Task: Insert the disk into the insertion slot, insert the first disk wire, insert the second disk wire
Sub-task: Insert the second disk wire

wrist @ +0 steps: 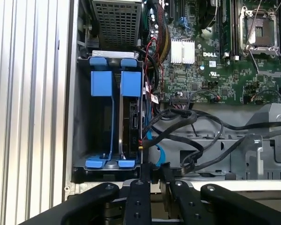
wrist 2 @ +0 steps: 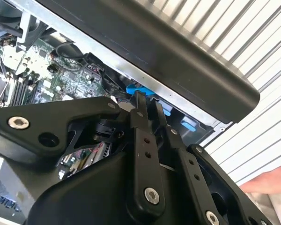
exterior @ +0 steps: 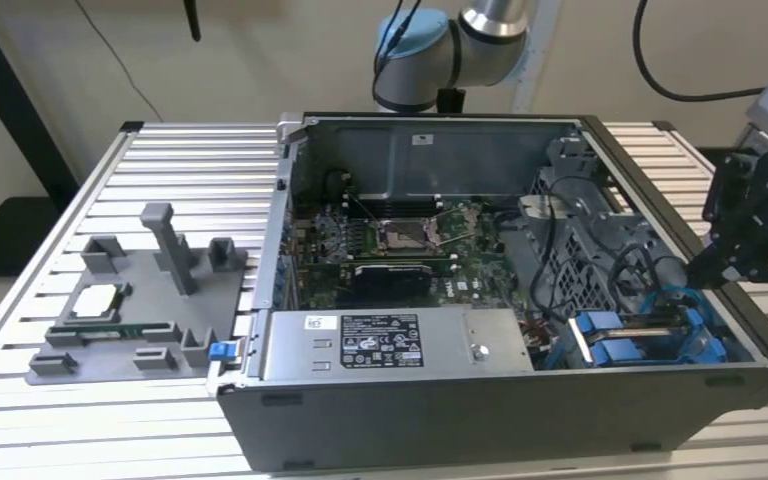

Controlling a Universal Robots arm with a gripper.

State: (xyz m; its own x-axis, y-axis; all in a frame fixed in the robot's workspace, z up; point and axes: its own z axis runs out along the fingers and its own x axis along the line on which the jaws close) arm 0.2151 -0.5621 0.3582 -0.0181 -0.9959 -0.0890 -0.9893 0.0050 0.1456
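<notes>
The disk (wrist: 131, 119) stands edge-on in the insertion slot (wrist: 84, 117), framed by bright blue rails (wrist: 130, 84). In the exterior view this blue-railed slot (exterior: 638, 338) is at the case's front corner on the exterior view's right. A thin blue wire (wrist: 152, 140) and a bundle of black wires (wrist: 187, 126) run beside the disk's near end. My gripper (wrist: 154, 168) hovers with its fingertips just inside the case wall, close to that end and at the blue wire. It hangs over the case's edge on the exterior view's right (exterior: 702, 272). Its fingers (wrist 2: 141, 108) are shut on the end of the blue wire.
The open computer case (exterior: 491, 420) lies on a slatted aluminium table (exterior: 197, 160). Inside are a green motherboard with a processor socket (exterior: 402, 237) and a grey box with a sticker (exterior: 384, 342). A grey fixture (exterior: 144, 300) sits on the exterior view's left. A person's hand (wrist 2: 267, 180) is near the table.
</notes>
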